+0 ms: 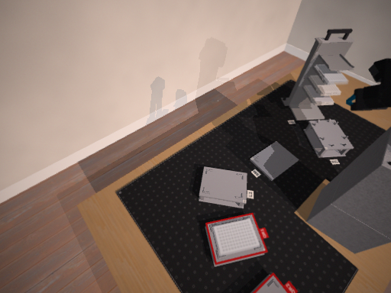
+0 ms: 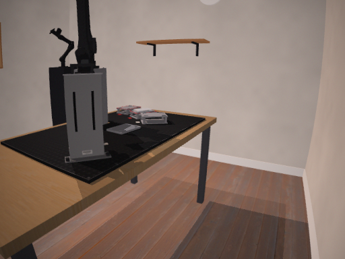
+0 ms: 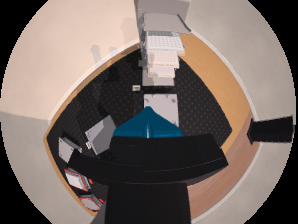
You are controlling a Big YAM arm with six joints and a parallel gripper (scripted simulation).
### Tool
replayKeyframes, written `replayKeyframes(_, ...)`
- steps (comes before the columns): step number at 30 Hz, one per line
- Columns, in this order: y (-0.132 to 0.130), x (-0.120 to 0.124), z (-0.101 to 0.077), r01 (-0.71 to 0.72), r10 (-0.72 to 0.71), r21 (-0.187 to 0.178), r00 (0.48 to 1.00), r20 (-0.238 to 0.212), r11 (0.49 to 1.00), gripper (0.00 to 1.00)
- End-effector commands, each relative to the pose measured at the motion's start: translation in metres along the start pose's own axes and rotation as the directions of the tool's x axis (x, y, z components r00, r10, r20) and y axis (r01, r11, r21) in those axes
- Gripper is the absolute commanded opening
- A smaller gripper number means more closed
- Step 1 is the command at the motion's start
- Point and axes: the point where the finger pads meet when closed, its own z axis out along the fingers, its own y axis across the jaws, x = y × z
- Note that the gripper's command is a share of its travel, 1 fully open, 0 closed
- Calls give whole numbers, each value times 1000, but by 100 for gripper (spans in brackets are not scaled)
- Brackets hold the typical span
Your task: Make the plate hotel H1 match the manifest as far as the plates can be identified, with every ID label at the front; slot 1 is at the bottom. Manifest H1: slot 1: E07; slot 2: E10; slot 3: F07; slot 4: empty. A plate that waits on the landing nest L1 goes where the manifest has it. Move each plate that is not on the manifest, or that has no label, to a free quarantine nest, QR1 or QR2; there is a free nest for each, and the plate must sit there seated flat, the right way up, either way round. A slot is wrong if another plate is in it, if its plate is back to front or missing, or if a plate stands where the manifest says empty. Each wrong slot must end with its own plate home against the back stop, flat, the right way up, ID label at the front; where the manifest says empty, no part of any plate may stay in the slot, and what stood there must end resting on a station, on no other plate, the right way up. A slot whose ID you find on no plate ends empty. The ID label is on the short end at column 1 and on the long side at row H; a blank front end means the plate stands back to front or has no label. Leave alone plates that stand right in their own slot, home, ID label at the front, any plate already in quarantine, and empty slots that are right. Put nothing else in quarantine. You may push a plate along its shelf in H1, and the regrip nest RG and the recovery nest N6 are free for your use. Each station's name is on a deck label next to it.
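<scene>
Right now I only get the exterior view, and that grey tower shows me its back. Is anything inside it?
Observer: Yes. The top view shows three white plates on shelves in the tower; the uppermost shelf looks bare.
Operator: Where's the robot's claw?
Observer: At the tower's open front. The teal-tipped gripper is shut, with nothing in it, beside the lowest plate.
Operator: Any plates elsewhere?
Observer: A red-framed nest holds one white plate, wells up.
</scene>
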Motion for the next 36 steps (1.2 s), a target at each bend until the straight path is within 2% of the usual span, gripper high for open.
replayKeyframes(1,-17,-9,0,36,-36,21,999,23,999,0)
replayKeyframes(14,-48,-9,-3,38,-38,23,999,22,999,0)
replayKeyframes(15,-45,-7,-8,35,-35,20,999,14,999,100)
replayKeyframes(17,-38,-11,-12,47,-47,5,999,12,999,100)
replayKeyframes(31,-37,-40,-39,47,-47,5,999,13,999,100)
replayKeyframes(36,-40,-60,-48,49,-49,11,998,27,999,100)
